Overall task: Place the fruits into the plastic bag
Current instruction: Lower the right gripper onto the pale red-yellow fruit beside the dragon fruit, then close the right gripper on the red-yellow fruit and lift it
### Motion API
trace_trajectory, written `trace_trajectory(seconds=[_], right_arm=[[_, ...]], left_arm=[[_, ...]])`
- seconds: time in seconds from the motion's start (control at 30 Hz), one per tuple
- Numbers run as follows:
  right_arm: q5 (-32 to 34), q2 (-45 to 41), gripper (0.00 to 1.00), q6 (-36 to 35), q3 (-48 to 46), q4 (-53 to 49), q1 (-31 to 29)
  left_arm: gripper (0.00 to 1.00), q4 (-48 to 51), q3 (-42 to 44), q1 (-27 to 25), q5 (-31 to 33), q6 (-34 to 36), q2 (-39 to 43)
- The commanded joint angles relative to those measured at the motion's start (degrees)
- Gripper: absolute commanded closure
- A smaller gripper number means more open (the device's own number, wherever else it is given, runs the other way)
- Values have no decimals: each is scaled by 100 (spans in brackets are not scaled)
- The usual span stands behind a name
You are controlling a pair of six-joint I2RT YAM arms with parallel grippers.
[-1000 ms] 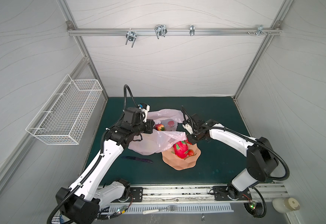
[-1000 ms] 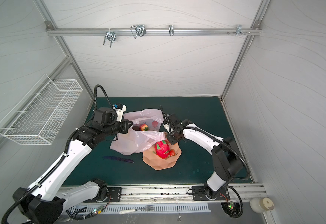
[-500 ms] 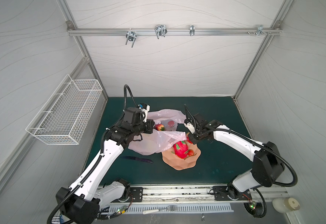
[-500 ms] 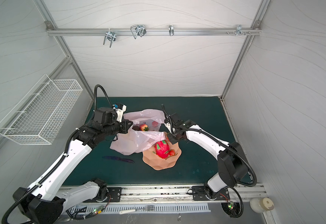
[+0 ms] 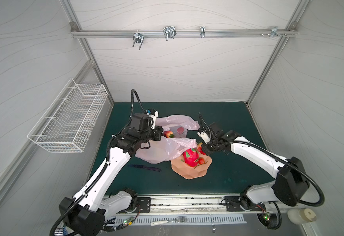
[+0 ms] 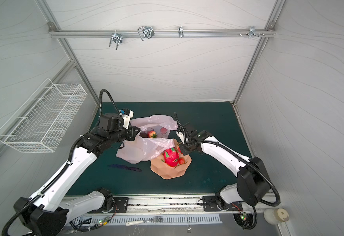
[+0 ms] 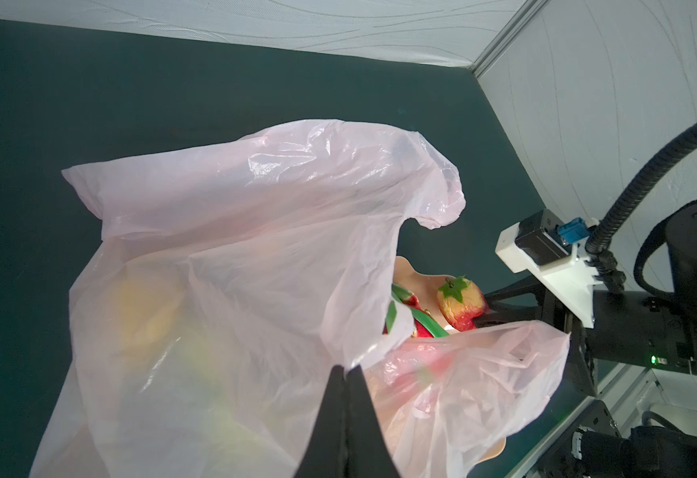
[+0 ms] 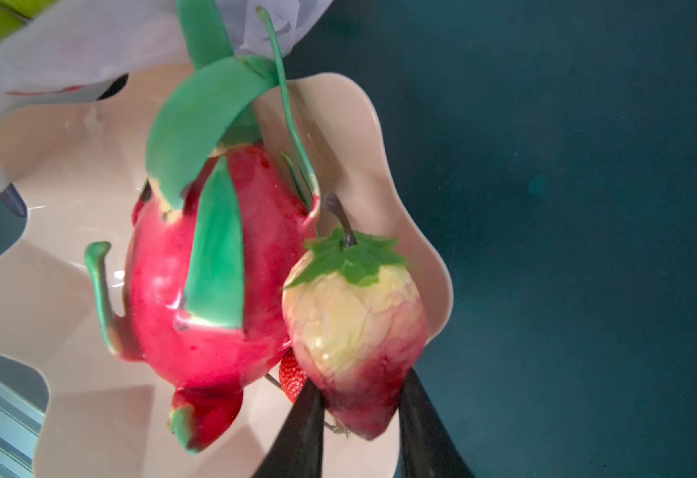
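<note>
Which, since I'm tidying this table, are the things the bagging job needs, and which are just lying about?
Job: bag; left gripper pinching it; dragon fruit; pale strawberry in the right gripper; small strawberry; bagged strawberry.

Lying about: knife; fork; wire basket; bowl, which only holds fruit.

On my feed the plastic bag [image 7: 255, 231] reads pale, see-through pink, with a thin streak of red print [image 8: 48, 89]. The dragon fruit [image 8: 197, 289] is hot pink-red with flat green scales. The big strawberry [image 8: 350, 327] is cream-yellow up top, fading to deep red at its tip, under a bright green leaf cap and a dark stem. The small strawberry [image 8: 293, 378] is plain red, dotted with seeds. I see 1 peach bowl [image 8: 69, 207], a dark teal mat [image 5: 228, 122], a dark purple knife [image 5: 144, 168] and a white wire basket [image 5: 71, 120]. The walls [image 5: 177, 71] are off-white with faint wavy lines.
</note>
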State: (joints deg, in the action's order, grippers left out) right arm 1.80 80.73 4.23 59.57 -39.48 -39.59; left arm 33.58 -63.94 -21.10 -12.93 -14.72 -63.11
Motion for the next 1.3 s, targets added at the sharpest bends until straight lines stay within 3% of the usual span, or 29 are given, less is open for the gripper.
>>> trace_trajectory(seconds=[0.0, 0.33, 0.53, 0.67, 1.27], right_arm=[[237, 36, 74, 115, -12, -146, -183], [830, 858, 72, 254, 421, -565, -601], [690, 848, 45, 293, 391, -398, -664], [601, 888, 37, 309, 340, -308, -670], [358, 1343, 35, 518, 222, 120, -677]], left_arm=[[100, -140, -187, -9, -110, 50, -26], [100, -120, -215, -15, -114, 53, -34], [100, -102, -215, -13, -97, 65, -7], [100, -110, -220, -10, -109, 65, -8], [100, -56, -174, -17, -105, 31, 78]])
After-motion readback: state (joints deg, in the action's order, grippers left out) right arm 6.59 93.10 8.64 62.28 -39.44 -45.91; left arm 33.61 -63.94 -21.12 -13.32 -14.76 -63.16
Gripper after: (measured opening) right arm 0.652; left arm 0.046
